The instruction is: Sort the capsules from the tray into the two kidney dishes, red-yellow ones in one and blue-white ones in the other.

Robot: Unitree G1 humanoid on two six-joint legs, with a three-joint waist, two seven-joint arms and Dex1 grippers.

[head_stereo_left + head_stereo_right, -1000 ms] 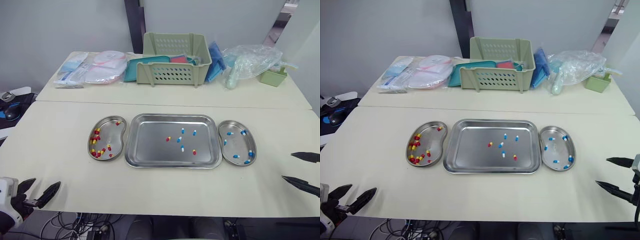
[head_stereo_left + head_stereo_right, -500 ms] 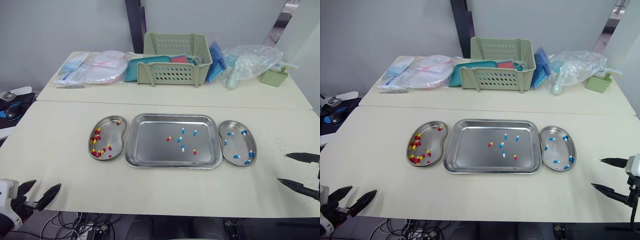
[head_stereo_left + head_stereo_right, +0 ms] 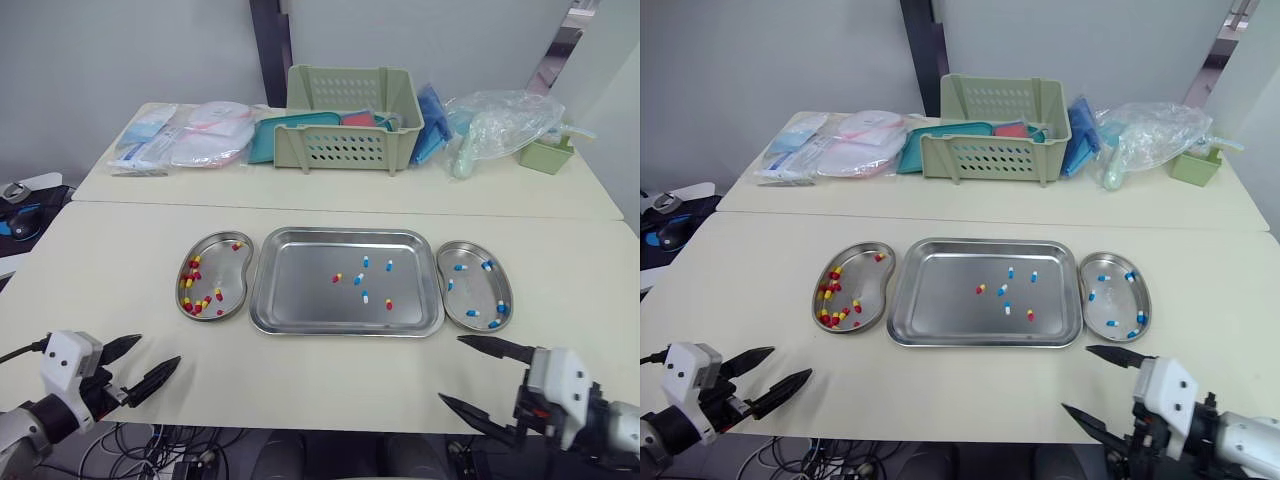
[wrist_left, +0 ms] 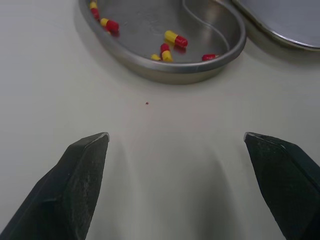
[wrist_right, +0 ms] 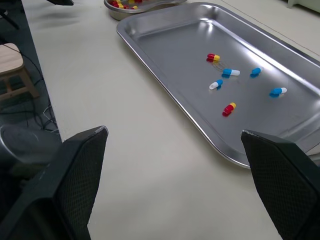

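The table (image 3: 120, 250) is carrying a steel tray (image 3: 300, 300) at its centre, with one kidney dish (image 3: 235, 270) at the tray's 9 o'clock holding red-yellow capsules (image 3: 217, 294) and the other kidney dish (image 3: 472, 292) at its 3 o'clock holding blue-white capsules (image 3: 459, 267). The left gripper (image 3: 155, 352) is hovering at the tray's 8 o'clock and the right gripper (image 3: 450, 369) at its 5 o'clock, both with fingers spread wide. Six loose capsules (image 3: 358, 279) are lying in the tray, right of its middle: four blue-white, two red-yellow.

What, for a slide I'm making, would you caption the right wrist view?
Open right gripper poised before the tray holding two red-yellow capsules and four blue-white capsules.
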